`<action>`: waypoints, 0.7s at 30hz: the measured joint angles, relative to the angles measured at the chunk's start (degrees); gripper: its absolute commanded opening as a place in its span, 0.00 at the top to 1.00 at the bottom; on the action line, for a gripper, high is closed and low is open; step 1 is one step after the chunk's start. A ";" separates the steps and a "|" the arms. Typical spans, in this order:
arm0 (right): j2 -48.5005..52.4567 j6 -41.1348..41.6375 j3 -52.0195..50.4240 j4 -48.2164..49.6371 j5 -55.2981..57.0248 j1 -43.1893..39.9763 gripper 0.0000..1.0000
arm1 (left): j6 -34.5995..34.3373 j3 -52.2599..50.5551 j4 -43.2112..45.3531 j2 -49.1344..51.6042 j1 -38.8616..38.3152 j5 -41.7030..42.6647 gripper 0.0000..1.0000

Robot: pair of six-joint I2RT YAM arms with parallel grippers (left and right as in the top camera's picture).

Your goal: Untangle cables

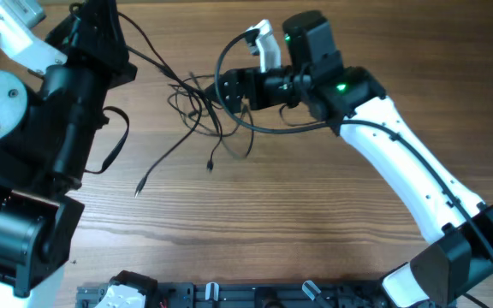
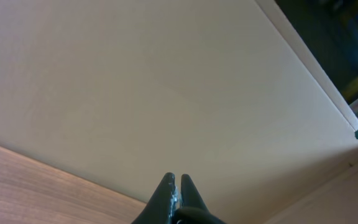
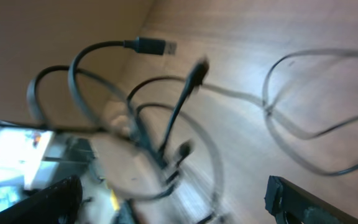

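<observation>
The cables (image 1: 197, 104) hang in a loose tangle of thin black loops above the wooden table, left of centre. Two free ends trail toward the front, one tip (image 1: 138, 190) further left than the other tip (image 1: 210, 167). My right gripper (image 1: 223, 91) hovers at the tangle's right side, open. In the right wrist view the cables (image 3: 166, 124) loop, blurred, just ahead of the right gripper (image 3: 176, 202), with a plug (image 3: 151, 45) raised above them. My left gripper (image 2: 178, 182) is shut on a black cable, facing a beige wall.
The bulky black left arm (image 1: 75, 94) rises over the table's left edge, with its thicker cord (image 1: 114, 141) looping beside it. The right arm's white link (image 1: 400, 162) crosses the right half. A black rack (image 1: 229, 295) runs along the front edge.
</observation>
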 measured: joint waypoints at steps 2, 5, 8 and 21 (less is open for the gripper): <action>0.00 4.72 0.00 -0.07 1.09 2.45 0.03 | -0.15 0.00 -0.02 0.61 0.00 -0.02 0.96; 0.00 7.48 0.00 -0.07 4.76 5.33 0.01 | -0.17 0.00 -0.07 1.20 0.00 -0.22 0.96; 0.00 8.52 0.00 -0.02 9.11 7.69 0.01 | -0.17 0.00 -0.04 1.16 0.00 -0.22 0.96; 1.92 9.38 0.00 0.26 12.92 8.57 0.01 | -0.57 0.00 -0.07 -1.99 0.00 -0.39 0.96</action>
